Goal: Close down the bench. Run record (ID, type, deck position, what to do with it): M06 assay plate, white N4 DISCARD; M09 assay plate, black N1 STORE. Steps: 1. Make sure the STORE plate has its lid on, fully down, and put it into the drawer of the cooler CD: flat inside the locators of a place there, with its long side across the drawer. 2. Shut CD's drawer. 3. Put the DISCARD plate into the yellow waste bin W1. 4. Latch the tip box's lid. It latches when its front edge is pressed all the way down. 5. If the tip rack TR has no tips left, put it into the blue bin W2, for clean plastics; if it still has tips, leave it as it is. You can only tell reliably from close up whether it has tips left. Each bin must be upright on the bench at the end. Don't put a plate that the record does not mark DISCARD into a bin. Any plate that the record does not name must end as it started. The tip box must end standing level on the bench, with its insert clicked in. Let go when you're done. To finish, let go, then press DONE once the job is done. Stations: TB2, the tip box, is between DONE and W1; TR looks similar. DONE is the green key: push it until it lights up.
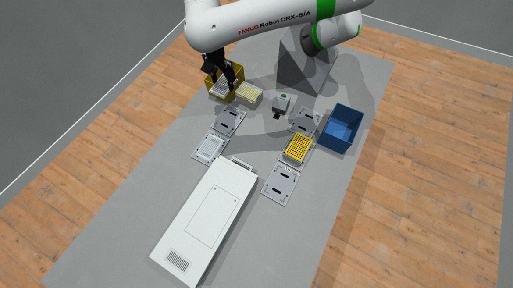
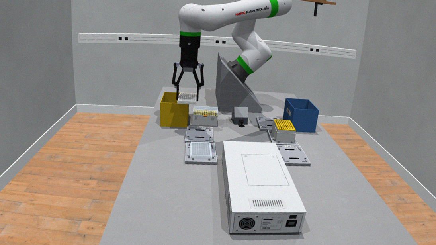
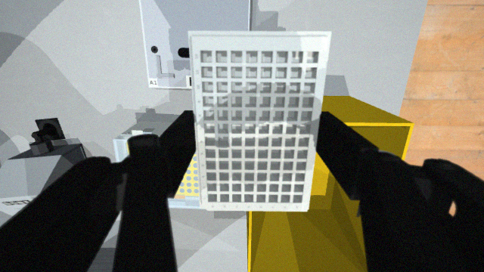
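My gripper (image 1: 223, 80) is shut on the white assay plate (image 3: 259, 121) and holds it flat by its long sides. The plate hangs above the near right edge of the yellow bin W1 (image 2: 173, 109), partly over its opening and partly over the bench; it also shows in the exterior view (image 2: 186, 98). The yellow bin (image 3: 333, 196) stands upright below the plate. The tip box TB2 (image 1: 248, 93) with its yellow insert stands right of the bin. The cooler CD (image 1: 209, 216) has its drawer shut. The tip rack TR (image 1: 298, 145) sits on its deck plate.
The green DONE key (image 1: 283, 96) sits on a small grey box right of the tip box. The blue bin W2 (image 1: 341, 127) stands upright at the right. A clear plate (image 1: 209, 147) lies on a deck position left of the cooler. Empty deck plates (image 1: 229, 120) lie nearby.
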Available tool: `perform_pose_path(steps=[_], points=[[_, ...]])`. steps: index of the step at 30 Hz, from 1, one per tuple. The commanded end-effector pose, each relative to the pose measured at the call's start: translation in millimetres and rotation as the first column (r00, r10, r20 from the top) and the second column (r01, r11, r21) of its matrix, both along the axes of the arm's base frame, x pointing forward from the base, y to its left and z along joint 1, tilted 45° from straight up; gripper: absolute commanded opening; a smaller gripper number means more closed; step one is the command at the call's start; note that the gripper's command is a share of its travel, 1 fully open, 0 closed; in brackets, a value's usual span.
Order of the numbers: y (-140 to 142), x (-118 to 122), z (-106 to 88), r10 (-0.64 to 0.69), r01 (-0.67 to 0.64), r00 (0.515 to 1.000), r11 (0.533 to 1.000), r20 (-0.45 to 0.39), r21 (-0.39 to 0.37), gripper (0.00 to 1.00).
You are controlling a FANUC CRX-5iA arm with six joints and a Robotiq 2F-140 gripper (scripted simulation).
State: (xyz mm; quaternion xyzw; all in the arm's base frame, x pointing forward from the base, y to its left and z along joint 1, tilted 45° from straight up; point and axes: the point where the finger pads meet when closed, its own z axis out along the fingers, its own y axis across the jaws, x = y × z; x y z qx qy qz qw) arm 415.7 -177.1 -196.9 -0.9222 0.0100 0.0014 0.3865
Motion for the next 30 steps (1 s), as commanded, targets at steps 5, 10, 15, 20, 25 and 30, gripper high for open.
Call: perform_pose_path(steps=[5, 10, 15, 20, 25, 30], points=[[-9.2, -16.7, -7.8, 0.0, 0.0, 1.0, 1.0, 0.001, -0.002, 0.1], [-12.3, -23.3, -11.0, 0.0, 0.0, 1.0, 1.0, 0.001, -0.002, 0.1], [-17.5, -34.4, -16.4, 0.0, 0.0, 1.0, 1.0, 0.001, -0.002, 0.1], [-22.7, -45.5, -21.8, 0.0, 0.0, 1.0, 1.0, 0.001, -0.002, 0.1], [-26.8, -54.3, -26.1, 0.0, 0.0, 1.0, 1.0, 0.001, -0.002, 0.1], [-31.0, -63.2, -30.4, 0.0, 0.0, 1.0, 1.0, 0.001, -0.002, 0.1]])
